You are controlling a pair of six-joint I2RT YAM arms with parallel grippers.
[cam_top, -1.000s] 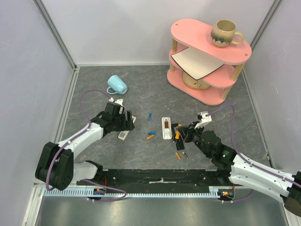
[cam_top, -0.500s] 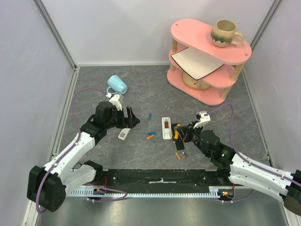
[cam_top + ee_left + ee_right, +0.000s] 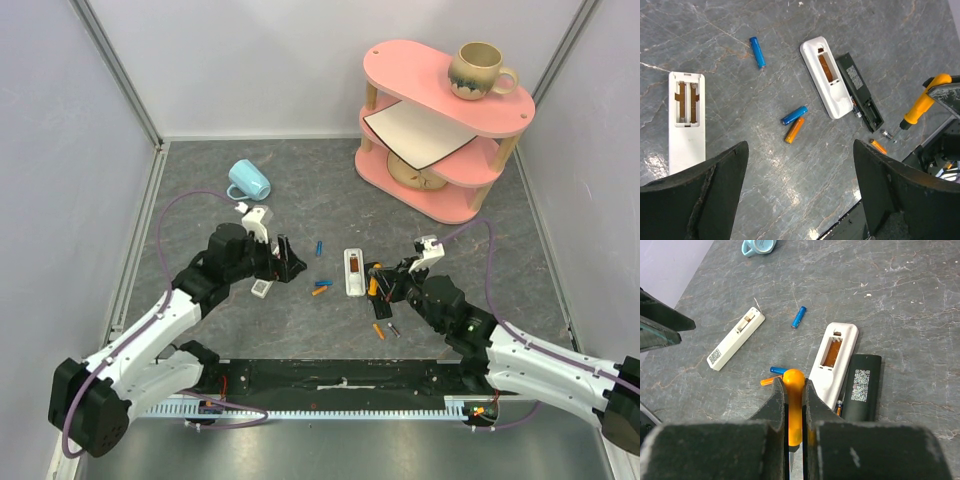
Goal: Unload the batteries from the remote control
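Grey marbled table (image 3: 330, 200) is seen from above. The batteries (image 3: 319, 291) lie loose on it between the arms, near a white remote (image 3: 353, 272). The left gripper (image 3: 283, 262) is held high above a second white remote (image 3: 262, 288). A pale blue mug (image 3: 248, 180) lies at back left and a pink shelf (image 3: 410, 65) at back right.

From the left wrist, one blue cell is seen alone and a blue and an orange one lie together. An orange and a dark grey cell lie by a black remote (image 3: 860, 92). The left jaws are spread wide, released.

From the right wrist, the right gripper (image 3: 794, 390) is seen clenched on an orange-handled screwdriver (image 3: 794, 405).
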